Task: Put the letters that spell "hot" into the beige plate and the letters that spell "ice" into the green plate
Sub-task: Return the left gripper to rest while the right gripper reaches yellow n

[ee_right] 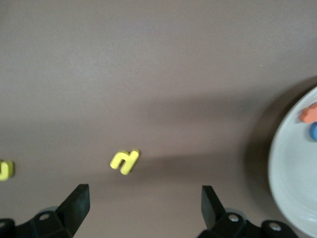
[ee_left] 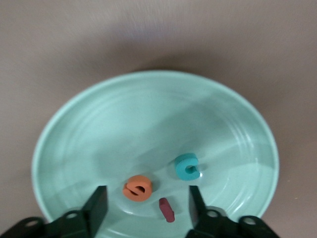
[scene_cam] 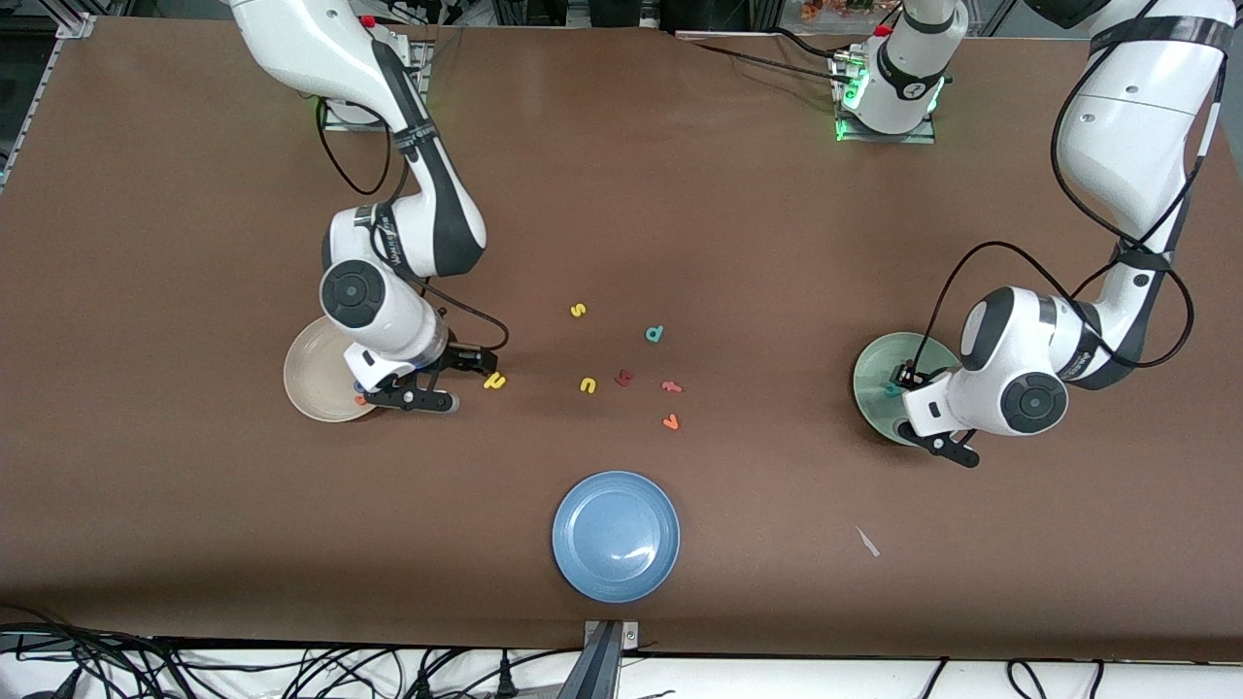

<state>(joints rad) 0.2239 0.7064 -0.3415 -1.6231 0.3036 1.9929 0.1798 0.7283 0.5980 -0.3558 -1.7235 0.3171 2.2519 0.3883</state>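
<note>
- Taking the blue plate (scene_cam: 616, 536) as landmark: the beige plate (scene_cam: 309, 381) lies farther from the front camera than it, toward the right arm's end of the table. It holds the orange t (ee_right: 309, 114) and the blue o (ee_right: 313, 131).
- The right gripper (ee_right: 143, 191) hangs low over bare table just beside the beige plate's rim, on the blue plate's side. Its fingers are spread wide and hold nothing.
- The yellow h (scene_cam: 494, 381) lies on the table beside that gripper and outside the plate, so "hot" appears to lack one letter.
- The spare letters (scene_cam: 623, 377) are scattered farther from the camera than the blue plate. They are apart from the h, leaving open room around it.
- The green plate (scene_cam: 874, 383) lies toward the left arm's end from the blue plate. It holds the orange e (ee_left: 137, 188), the teal c (ee_left: 187, 166) and the dark red i (ee_left: 167, 209), so "ice" looks complete.
- The left gripper (ee_left: 146, 198) hovers over this plate with its fingers parted and empty.
- The table edges are well apart from both plates.
</note>
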